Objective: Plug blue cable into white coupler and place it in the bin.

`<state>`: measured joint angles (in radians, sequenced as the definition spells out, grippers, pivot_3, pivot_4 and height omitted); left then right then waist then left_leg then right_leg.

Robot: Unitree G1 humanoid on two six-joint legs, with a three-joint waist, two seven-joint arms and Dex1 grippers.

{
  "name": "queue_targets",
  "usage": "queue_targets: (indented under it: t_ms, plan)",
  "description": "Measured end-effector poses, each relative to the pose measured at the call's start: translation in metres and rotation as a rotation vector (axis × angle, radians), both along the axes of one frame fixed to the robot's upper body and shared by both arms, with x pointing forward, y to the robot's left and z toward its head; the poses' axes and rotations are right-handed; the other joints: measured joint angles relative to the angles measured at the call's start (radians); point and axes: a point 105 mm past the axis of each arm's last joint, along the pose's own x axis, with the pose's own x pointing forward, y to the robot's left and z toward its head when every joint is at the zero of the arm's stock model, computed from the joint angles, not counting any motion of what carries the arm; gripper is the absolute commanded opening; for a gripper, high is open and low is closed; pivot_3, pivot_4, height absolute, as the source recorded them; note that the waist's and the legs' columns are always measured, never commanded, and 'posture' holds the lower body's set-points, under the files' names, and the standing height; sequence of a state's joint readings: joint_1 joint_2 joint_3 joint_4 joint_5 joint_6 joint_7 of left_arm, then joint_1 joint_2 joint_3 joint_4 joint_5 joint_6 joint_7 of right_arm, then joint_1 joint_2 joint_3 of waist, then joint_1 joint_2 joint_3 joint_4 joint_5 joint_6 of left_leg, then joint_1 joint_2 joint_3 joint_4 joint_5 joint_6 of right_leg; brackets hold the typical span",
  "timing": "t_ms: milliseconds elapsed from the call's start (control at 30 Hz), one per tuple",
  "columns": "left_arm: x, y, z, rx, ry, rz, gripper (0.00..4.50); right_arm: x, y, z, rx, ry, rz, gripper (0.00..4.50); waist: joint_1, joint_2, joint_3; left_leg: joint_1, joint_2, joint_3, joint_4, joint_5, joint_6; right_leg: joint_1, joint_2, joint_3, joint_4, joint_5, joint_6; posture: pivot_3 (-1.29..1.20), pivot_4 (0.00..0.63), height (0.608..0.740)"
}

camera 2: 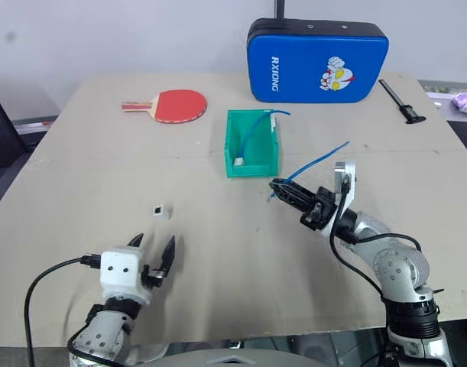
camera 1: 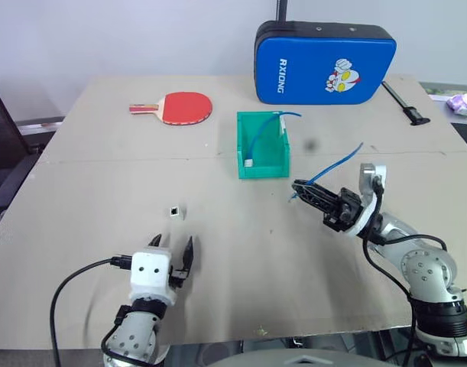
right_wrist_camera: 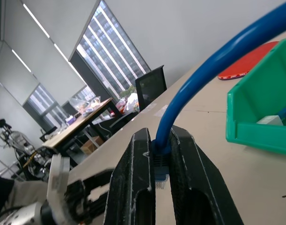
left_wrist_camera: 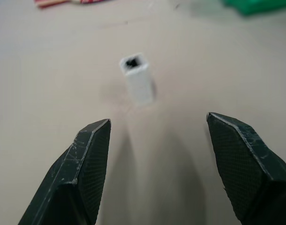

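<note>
White coupler (left_wrist_camera: 138,78) ahead of open left tool (camera 1: 172,249)

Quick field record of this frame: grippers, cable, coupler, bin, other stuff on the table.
left gripper: open, empty, just short of the white coupler
right gripper: shut on the blue cable at its plug end, held above the table
white coupler: standing alone on the table, socket up, not plugged
bin: green, already holds another blue cable with a white piece
other: red paddle, blue padded case
</note>
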<state>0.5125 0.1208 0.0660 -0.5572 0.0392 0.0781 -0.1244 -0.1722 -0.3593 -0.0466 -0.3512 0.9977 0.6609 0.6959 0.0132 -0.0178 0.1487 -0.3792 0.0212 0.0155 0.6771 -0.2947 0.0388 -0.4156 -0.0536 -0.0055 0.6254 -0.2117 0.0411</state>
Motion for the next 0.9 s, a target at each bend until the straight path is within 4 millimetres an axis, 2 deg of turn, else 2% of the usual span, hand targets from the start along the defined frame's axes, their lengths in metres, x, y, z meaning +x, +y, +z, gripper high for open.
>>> queue_targets:
  t_ms: [167, 467, 500, 533, 700, 800, 900]
  plan:
    - [0.024, 0.004, -0.013, -0.015, 0.007, 0.046, 3.32, -0.003, 0.007, 0.000, -0.028, -0.028, 0.007, 0.00, 0.000, 0.000, 0.000, 0.000, 0.000, -0.001, 0.000, 0.000, 0.000, 0.000, 0.002, -0.001, 0.000, 0.002, 0.004, 0.00, 0.150, 0.728]
    - [0.043, 0.008, -0.013, -0.021, -0.040, 0.080, 3.32, 0.000, 0.007, 0.000, -0.031, -0.035, -0.025, 0.00, 0.001, 0.003, -0.002, 0.003, 0.000, -0.001, 0.000, 0.000, 0.000, 0.003, 0.001, -0.001, 0.001, 0.000, 0.000, 0.00, 0.150, 0.728]
    - [0.043, 0.008, -0.014, -0.027, -0.042, 0.084, 2.82, 0.000, 0.007, -0.001, -0.032, -0.036, -0.031, 0.00, 0.001, 0.004, -0.003, 0.003, 0.000, -0.001, 0.000, 0.000, 0.000, 0.003, 0.001, -0.001, 0.001, 0.001, 0.000, 0.00, 0.150, 0.728]
    - [0.044, 0.008, -0.014, -0.032, -0.044, 0.089, 2.55, 0.001, 0.007, -0.002, -0.032, -0.033, -0.035, 0.00, 0.002, 0.005, -0.004, 0.003, 0.000, -0.001, 0.000, 0.000, 0.000, 0.003, 0.001, -0.001, 0.001, 0.001, -0.001, 0.00, 0.150, 0.728]
    - [0.043, 0.009, -0.015, -0.041, -0.045, 0.092, 0.28, 0.002, 0.006, -0.004, -0.045, -0.028, -0.051, 0.00, 0.002, 0.008, -0.006, 0.004, 0.000, -0.002, 0.000, 0.000, 0.000, 0.003, 0.002, -0.001, 0.002, 0.001, -0.001, 0.00, 0.150, 0.728]
    - [0.046, 0.009, -0.014, -0.045, -0.043, 0.088, 0.27, 0.002, 0.007, -0.003, -0.049, -0.032, -0.058, 0.00, 0.003, 0.008, -0.006, 0.003, 0.000, -0.002, 0.000, 0.000, 0.000, 0.003, 0.002, -0.001, 0.002, 0.001, -0.001, 0.00, 0.150, 0.728]
    - [0.057, 0.011, -0.011, -0.032, -0.038, 0.070, 0.27, 0.001, 0.009, -0.001, -0.049, -0.040, -0.058, 0.00, 0.002, 0.008, -0.006, 0.003, 0.000, -0.003, 0.000, 0.000, 0.000, 0.004, 0.002, -0.002, 0.002, 0.001, -0.001, 0.00, 0.150, 0.728]
